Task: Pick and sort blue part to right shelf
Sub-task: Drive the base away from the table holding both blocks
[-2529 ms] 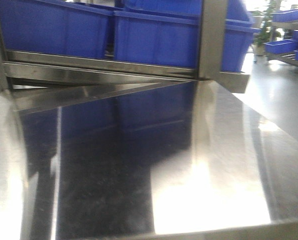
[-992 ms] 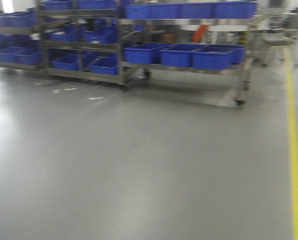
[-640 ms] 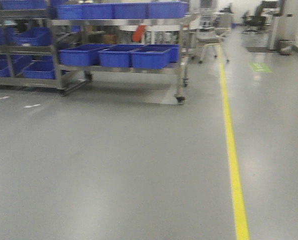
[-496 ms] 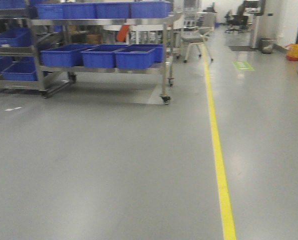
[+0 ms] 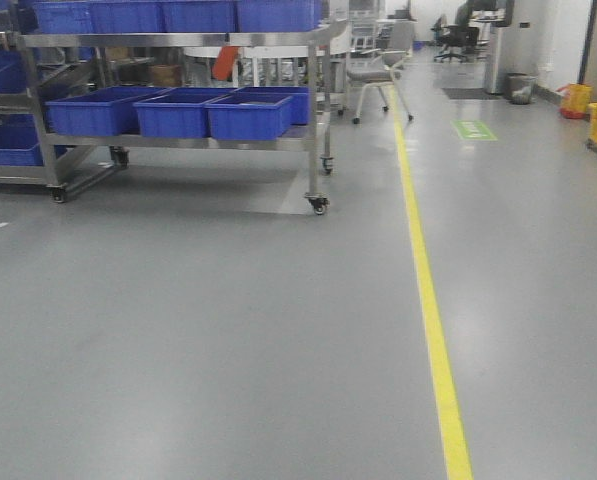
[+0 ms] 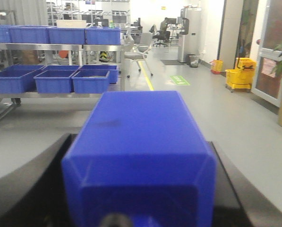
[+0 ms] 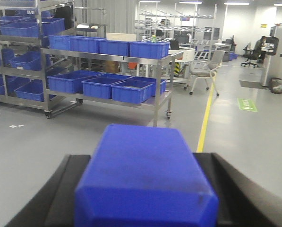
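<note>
Starting closest in, what sits between the jaws of the left gripper [image 6: 140,139]?

A boxy piece of smooth matte plastic, the left blue part [image 6: 141,165]. It is flat-topped with bevelled edges and has a faint dark scuff on top. The black fingers [image 6: 32,189] flank it and press against its side walls, so those jaws are closed on it.

And the right gripper [image 7: 143,158]?

Much the same. The right blue part [image 7: 143,179] has the same blocky moulded shape with chamfered corners. It fills the gap between two black fingers [image 7: 237,189], and those jaws are clamped on it too.

What lies past the jaws?

Below and ahead is a smooth grey floor [image 5: 198,330] with a soft sheen. A painted yellow line [image 5: 433,330] runs straight away in front of them.

Farther out?

Ahead and to the left of both pairs of jaws stands a wheeled steel rack [image 5: 168,40], well apart from them. It has brushed square posts, flat shelf rails and small casters. Open rectangular blue bins [image 5: 248,115] sit side by side on its lower tier, and more line the top tier. I cannot tell whether this is the right shelf.

And beyond that?

A grey chair [image 5: 373,75] on thin splayed legs stands past the rack's end, beside the line. A green floor mark [image 5: 475,129] lies to the right of the line. A yellow mop bucket [image 6: 238,78] stands far off to the right of the left jaws.
</note>
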Action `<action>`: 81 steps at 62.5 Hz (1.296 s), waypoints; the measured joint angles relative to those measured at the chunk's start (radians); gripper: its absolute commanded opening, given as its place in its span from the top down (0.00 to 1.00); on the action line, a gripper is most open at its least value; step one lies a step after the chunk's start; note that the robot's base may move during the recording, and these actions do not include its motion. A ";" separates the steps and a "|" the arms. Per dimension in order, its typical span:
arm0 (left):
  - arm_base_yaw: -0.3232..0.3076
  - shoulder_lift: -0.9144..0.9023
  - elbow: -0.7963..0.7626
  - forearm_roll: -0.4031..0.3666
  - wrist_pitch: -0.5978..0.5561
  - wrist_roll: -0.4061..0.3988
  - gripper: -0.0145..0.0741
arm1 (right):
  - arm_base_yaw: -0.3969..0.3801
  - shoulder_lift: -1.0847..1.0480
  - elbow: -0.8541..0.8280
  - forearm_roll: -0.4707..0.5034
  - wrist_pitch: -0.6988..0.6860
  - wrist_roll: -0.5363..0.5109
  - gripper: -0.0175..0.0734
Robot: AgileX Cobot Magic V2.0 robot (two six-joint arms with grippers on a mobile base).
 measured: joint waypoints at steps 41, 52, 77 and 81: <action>0.000 0.000 0.000 0.000 0.000 0.000 0.47 | 0.000 0.000 0.000 -0.002 0.000 0.000 0.61; 0.000 0.000 0.000 0.000 0.000 0.000 0.47 | 0.000 0.000 0.000 -0.003 0.000 0.000 0.61; 0.000 0.000 0.000 0.000 0.000 0.000 0.47 | 0.000 0.000 0.000 -0.003 0.000 0.000 0.61; 0.000 0.000 0.000 0.000 0.000 0.000 0.47 | 0.000 0.000 0.000 -0.003 0.000 0.000 0.61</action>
